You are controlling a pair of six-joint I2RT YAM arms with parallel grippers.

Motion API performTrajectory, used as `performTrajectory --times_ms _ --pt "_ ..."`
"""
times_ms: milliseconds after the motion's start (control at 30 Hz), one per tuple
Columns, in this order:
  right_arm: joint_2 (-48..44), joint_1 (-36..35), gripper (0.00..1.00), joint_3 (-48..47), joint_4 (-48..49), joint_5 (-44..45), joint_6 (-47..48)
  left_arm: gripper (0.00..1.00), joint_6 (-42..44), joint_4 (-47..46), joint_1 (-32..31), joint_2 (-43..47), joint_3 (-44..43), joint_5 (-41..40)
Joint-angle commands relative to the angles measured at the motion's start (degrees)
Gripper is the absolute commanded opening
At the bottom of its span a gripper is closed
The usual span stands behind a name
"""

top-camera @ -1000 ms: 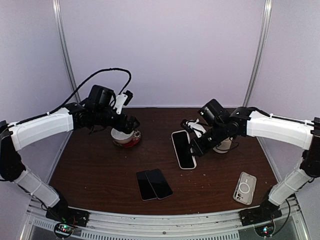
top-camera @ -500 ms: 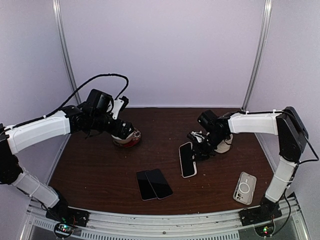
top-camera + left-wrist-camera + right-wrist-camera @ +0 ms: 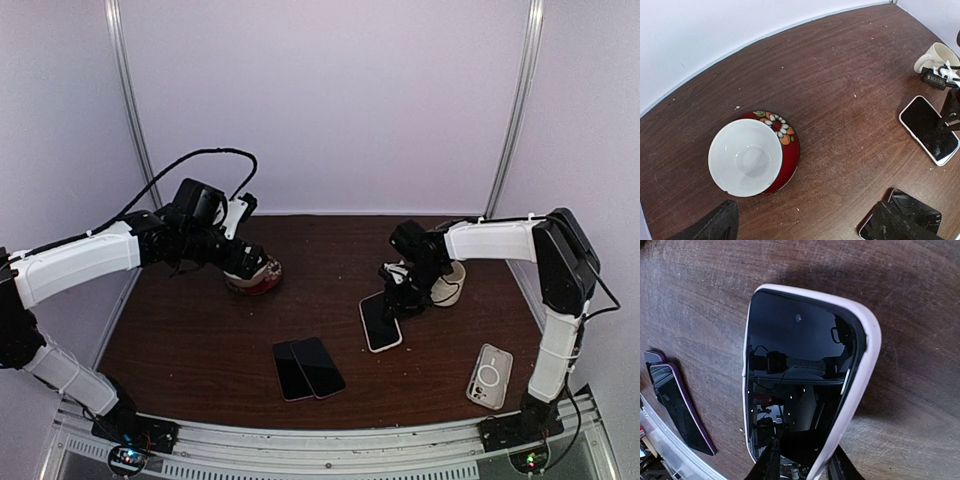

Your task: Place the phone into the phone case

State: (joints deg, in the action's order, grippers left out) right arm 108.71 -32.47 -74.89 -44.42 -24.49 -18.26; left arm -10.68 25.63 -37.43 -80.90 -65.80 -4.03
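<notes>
A black-screened phone with a white rim around it [image 3: 380, 321] is low over the brown table, right of centre. My right gripper [image 3: 401, 297] is shut on its right edge. In the right wrist view the phone [image 3: 800, 370] fills the frame, with my fingers on either side of its lower end [image 3: 805, 467]; whether its far end touches the wood I cannot tell. A clear phone case [image 3: 489, 376] with a ring on its back lies at the front right. My left gripper [image 3: 248, 262] is open and empty over a bowl [image 3: 752, 156].
The bowl [image 3: 252, 275] is white and sits on a red dish with flowers. A cream mug [image 3: 447, 290] stands just right of my right gripper. Two dark phones [image 3: 308, 368] lie side by side at the front centre; one shows in the right wrist view [image 3: 677, 405].
My right gripper has carried the white-rimmed phone down and slightly right, from held up above the table to low by the surface. My left arm dropped a little toward the bowl.
</notes>
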Motion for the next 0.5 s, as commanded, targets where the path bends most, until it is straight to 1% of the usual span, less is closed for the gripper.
performTrajectory --times_ms 0,100,200,233,333,433,467 --pt "-2.0 -1.9 0.30 -4.5 -8.1 14.5 1.7 0.98 -0.2 -0.4 0.7 1.1 -0.4 0.1" --pt "-3.5 -6.6 0.32 -8.7 -15.1 27.7 1.5 0.98 -0.5 -0.3 0.9 1.7 -0.3 0.2" --pt "-4.3 -12.2 0.44 -10.3 -19.6 37.0 -0.8 0.98 -0.3 -1.2 1.1 2.9 0.4 -0.2" --pt "-4.7 -13.2 0.48 -10.1 -20.4 38.3 -1.8 0.98 -0.3 -1.4 1.1 3.0 0.6 -0.2" --pt "-7.4 -13.8 0.60 -6.0 -20.3 38.6 -5.0 0.97 -0.4 -1.4 1.1 3.3 0.7 0.5" --pt "-11.9 -13.7 0.61 -2.4 -21.7 39.1 -8.6 0.98 -0.7 -1.2 1.1 3.4 0.5 0.9" --pt "-14.0 -13.7 0.60 -0.8 -22.9 39.5 -11.1 0.98 -0.8 -1.1 1.2 3.5 0.5 0.9"
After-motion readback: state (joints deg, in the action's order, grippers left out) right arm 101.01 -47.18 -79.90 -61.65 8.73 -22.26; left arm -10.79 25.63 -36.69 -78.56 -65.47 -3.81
